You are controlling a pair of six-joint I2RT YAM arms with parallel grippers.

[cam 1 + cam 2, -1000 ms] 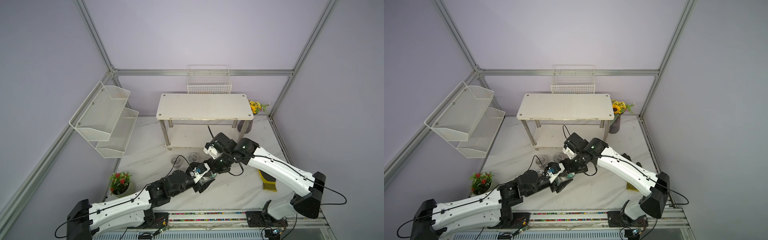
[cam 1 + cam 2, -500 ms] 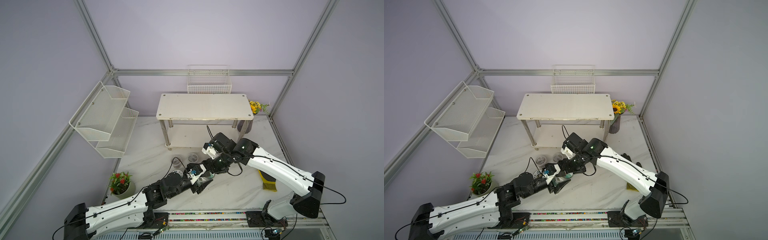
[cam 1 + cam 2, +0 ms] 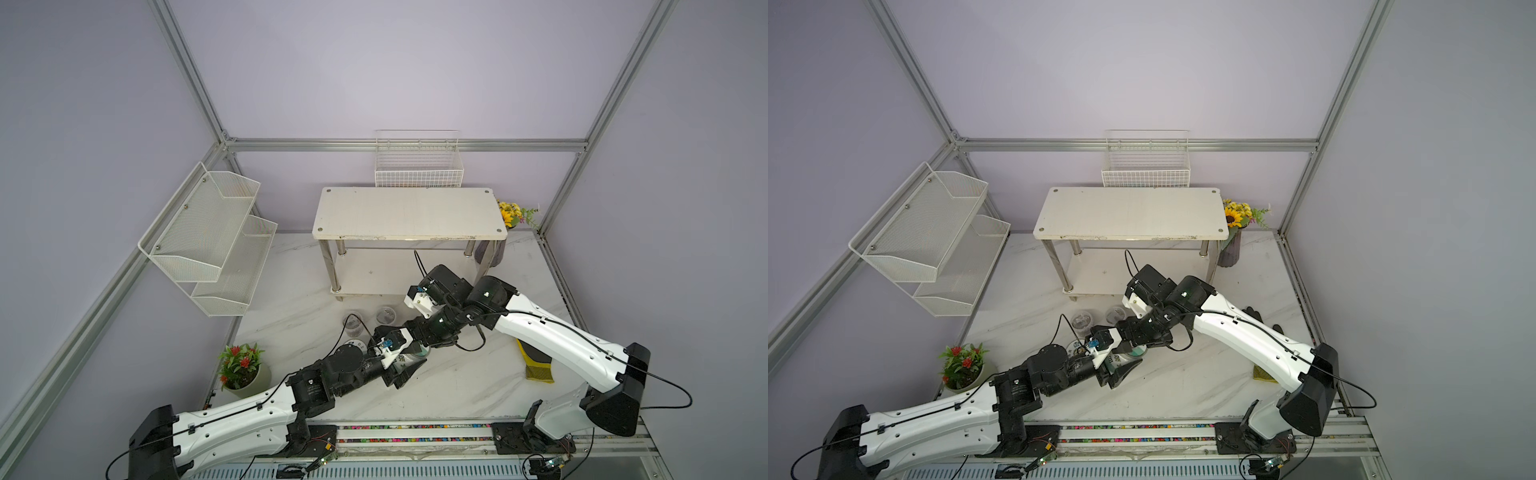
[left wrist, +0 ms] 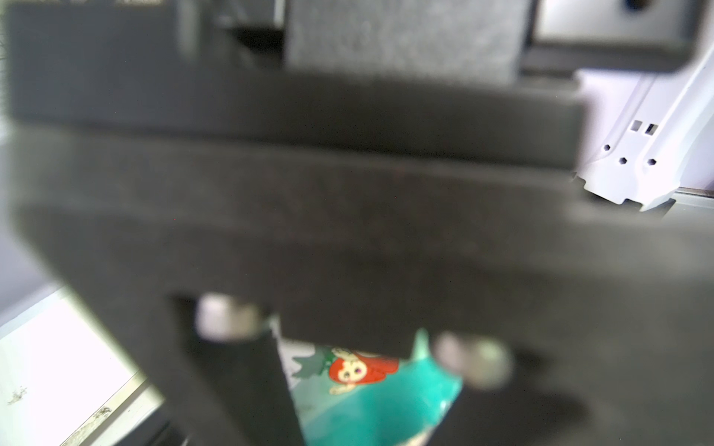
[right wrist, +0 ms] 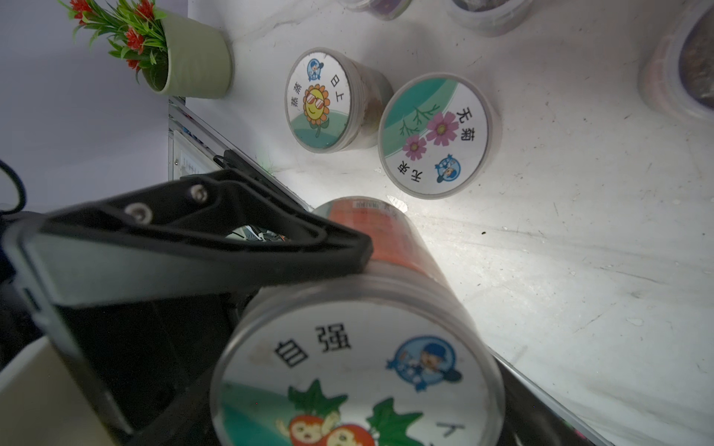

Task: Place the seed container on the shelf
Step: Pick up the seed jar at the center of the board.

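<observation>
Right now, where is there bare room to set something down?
Bare: the shelf top board, and the marble between the wall rack and the shelf legs. Crowded: in front of the shelf, around the jars and seed container.

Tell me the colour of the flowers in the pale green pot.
The flowers are red, shown best in the right wrist view.

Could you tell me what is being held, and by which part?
The container, by its side wall near the lid; which tool bears it is unclear.
</observation>
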